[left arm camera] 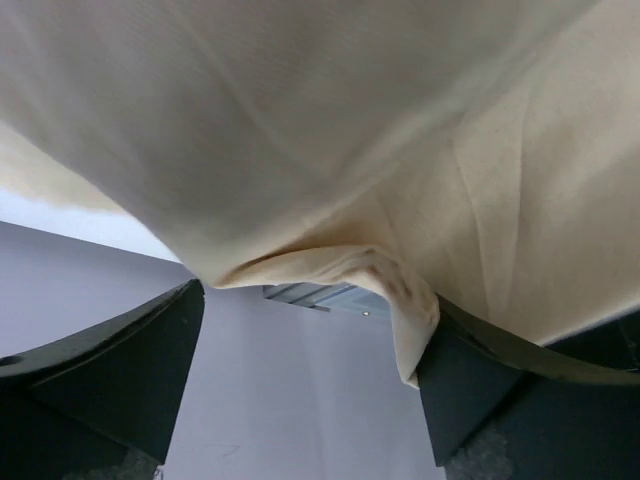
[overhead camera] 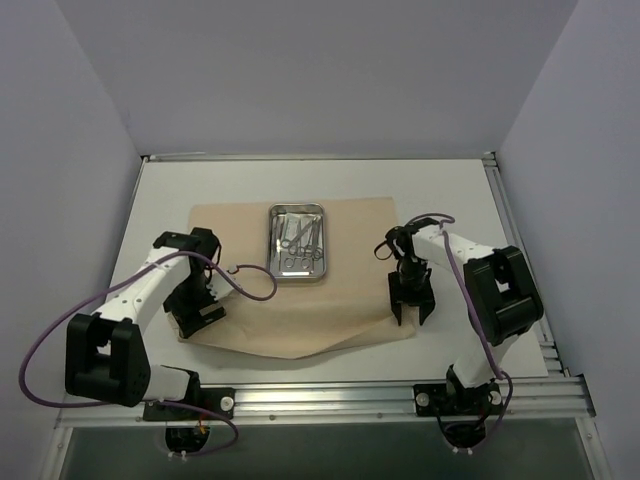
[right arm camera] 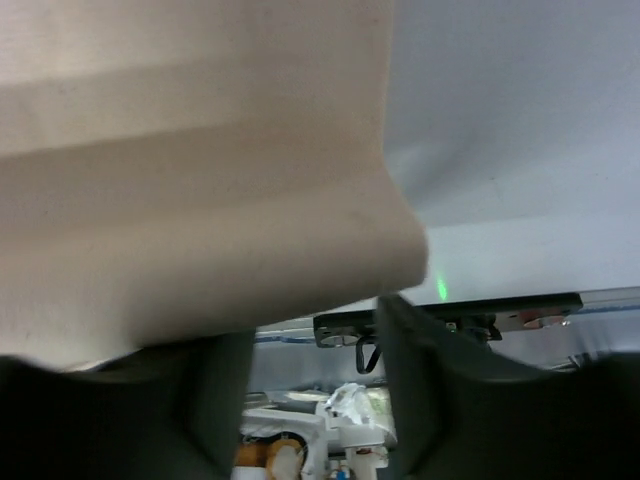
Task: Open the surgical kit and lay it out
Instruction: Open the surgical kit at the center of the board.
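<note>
**Snag risk at both near corners of the wrap**

Left hand [left arm camera: 315, 335]: fingers wide apart, gripping nothing. In its wrist view a folded lip of the cloth wrap [overhead camera: 255, 322] sags into the gap and lies against the finger [left arm camera: 470, 380] at lower right of the frame. Likely hazard: if the arm draws off sideways or low, that finger could hook the fold and drag the corner back over itself.

Right hand [right arm camera: 312, 345]: fingers also apart, nothing clamped. The cloth's edge hangs just above and in front of them at upper left of its wrist view. Cannot tell whether it touches the tips. Same hazard here, and a catch on this side would tug the wrap unevenly.

Overhead: the hands sit at the lower-left [overhead camera: 200, 312] and lower-right [overhead camera: 411, 305] corners of the wrap, which is spread over the worktop [overhead camera: 450, 195]. Its lower edge looks wavy rather than flat.

Steel tray [overhead camera: 271, 240] stands on the cloth at centre frame, with clamps [overhead camera: 300, 240] lying inside it. Any drag on the cloth would shift the tray and could rattle the instruments out of order. Packets not made out.
</note>
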Controlling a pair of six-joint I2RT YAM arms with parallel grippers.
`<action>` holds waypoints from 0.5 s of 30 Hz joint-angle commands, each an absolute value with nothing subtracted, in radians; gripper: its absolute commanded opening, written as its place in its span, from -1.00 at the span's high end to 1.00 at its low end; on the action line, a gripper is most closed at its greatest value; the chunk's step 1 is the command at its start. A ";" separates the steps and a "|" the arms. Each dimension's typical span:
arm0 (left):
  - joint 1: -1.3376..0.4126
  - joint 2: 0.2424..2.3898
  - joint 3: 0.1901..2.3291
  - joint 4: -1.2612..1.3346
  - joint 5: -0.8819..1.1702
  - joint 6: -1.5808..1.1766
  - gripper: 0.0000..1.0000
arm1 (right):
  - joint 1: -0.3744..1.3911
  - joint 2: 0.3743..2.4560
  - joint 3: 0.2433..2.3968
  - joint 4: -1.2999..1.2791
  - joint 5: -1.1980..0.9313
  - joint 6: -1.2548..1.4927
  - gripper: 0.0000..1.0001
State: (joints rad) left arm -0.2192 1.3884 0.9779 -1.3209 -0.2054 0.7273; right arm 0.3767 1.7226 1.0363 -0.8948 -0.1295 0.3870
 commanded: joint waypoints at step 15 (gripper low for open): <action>-0.206 0.781 0.844 -1.249 -0.236 0.904 -0.87 | 0.272 1.620 1.402 -0.846 0.065 0.385 -0.36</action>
State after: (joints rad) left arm -0.2176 0.8875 0.9001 -1.2716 -0.2241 0.7868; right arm 0.3206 1.6676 1.3193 -0.8948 0.0479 0.4072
